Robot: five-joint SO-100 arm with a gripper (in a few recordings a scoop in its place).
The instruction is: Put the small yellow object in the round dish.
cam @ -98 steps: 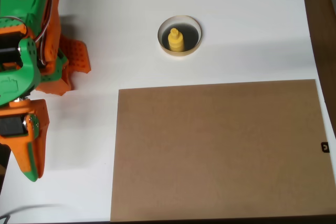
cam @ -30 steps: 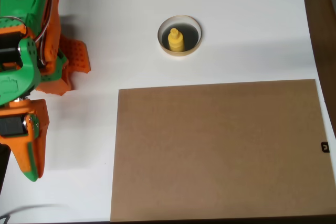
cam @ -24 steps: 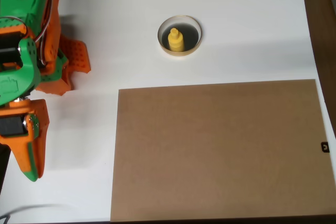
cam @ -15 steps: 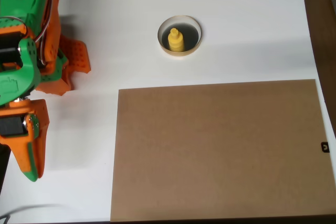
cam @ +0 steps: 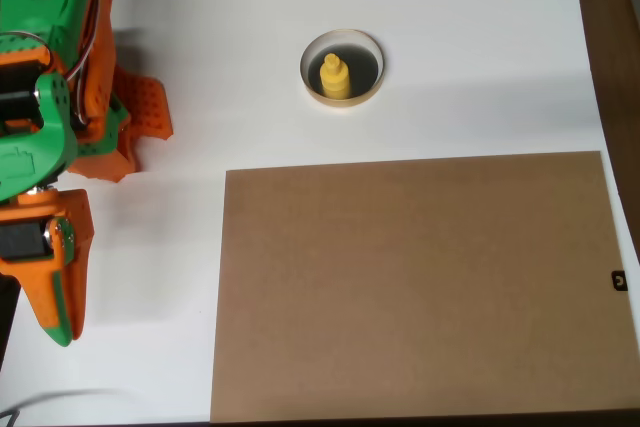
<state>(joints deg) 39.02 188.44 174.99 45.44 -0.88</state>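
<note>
in the overhead view my gripper (cam: 135,132) sits folded at the left edge by my base, and its jaws are shut, and nothing yellow is in them. from there the round dish (cam: 343,69) lies well apart at about two o'clock on the white table (cam: 480,47), just beyond the brown board (cam: 415,282). the small yellow object (cam: 335,76) stands upright inside it, knob up, so i judge the placing done.
</note>
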